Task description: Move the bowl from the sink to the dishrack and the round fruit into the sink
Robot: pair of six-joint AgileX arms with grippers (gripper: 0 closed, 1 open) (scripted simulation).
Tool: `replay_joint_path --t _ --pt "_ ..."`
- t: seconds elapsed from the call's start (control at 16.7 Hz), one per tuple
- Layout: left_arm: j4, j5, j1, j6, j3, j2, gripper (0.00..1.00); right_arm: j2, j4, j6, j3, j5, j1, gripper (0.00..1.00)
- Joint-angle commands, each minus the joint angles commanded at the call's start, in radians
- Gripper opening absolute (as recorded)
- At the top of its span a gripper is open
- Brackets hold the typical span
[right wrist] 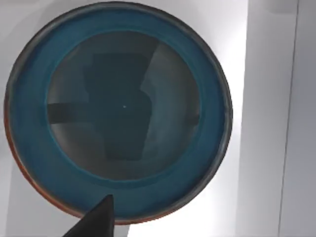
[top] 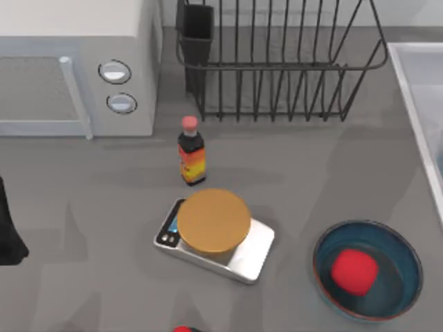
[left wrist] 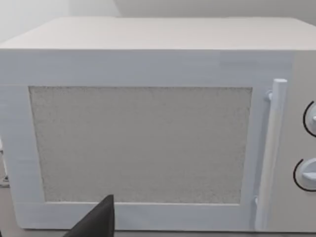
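directly below right tool (right wrist: 94,217) | bowl (right wrist: 118,111) | apparently in sink (right wrist: 266,123)

The dark-blue bowl (right wrist: 118,111) lies upright in the pale sink (right wrist: 269,118). The red round fruit (top: 354,271) sits in another like bowl (top: 398,277) (counter's right), before the empty black dishrack (top: 277,62).

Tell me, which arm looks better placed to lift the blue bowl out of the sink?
The right arm, I'd judge. Its wrist camera looks straight down into the bowl lying in the pale sink, so it hangs over it. The left arm sits at the table's far left, facing the microwave.
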Motion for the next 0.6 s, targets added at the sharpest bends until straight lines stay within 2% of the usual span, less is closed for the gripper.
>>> replay_joint_path --t 0.24,0.6 --pt "0.000 0.000 0.000 0.000 0.000 0.000 1.00 0.147 -0.068 -0.018 0.129 0.000 -0.023 1.00" --pt "0.000 0.000 0.000 0.000 0.000 0.000 1.00 0.160 -0.073 -0.019 0.137 0.000 -0.019 1.00"
